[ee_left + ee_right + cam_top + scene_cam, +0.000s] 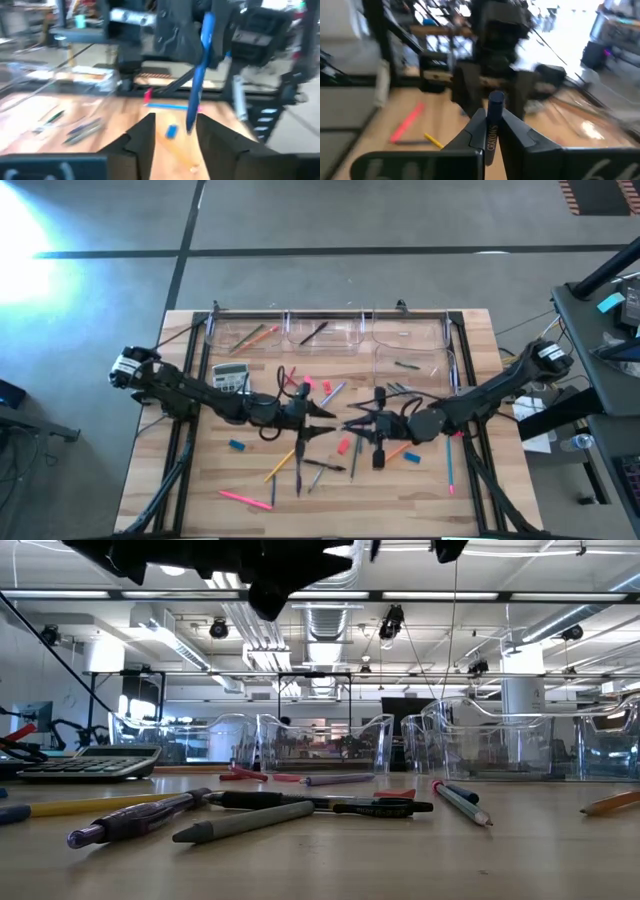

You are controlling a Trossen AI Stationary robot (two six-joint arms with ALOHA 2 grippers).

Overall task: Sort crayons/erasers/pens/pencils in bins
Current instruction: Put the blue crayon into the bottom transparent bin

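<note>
"Right wrist view: what is gripped there, and why upright?"

"A blue crayon (495,100) is clamped between the closed jaws of the right gripper (492,125). It is held near one end, with the printed barrel running down between the fingers. It is probably held on end so that it can be carried clear of the clutter beneath the jaws."

"And the left gripper (175,125)?"

"Its jaws are seen standing apart in the left wrist view. The same crayon rises from the gap between them, close to one finger, and no contact can be made out. The two grippers are set nose to nose over the middle of the table (200,480). A handover is therefore judged to be in hand, with the load now borne by the right side."

"Where are the bins (340,330)?"

"They are lined along the far edge, well beyond both sets of jaws, with one more set nearer the right arm. That placing may explain why the crayon is given to the right gripper."

"What is left below?"

"Pens, pencils and erasers are scattered under and around the jaws, not yet sorted."
</note>
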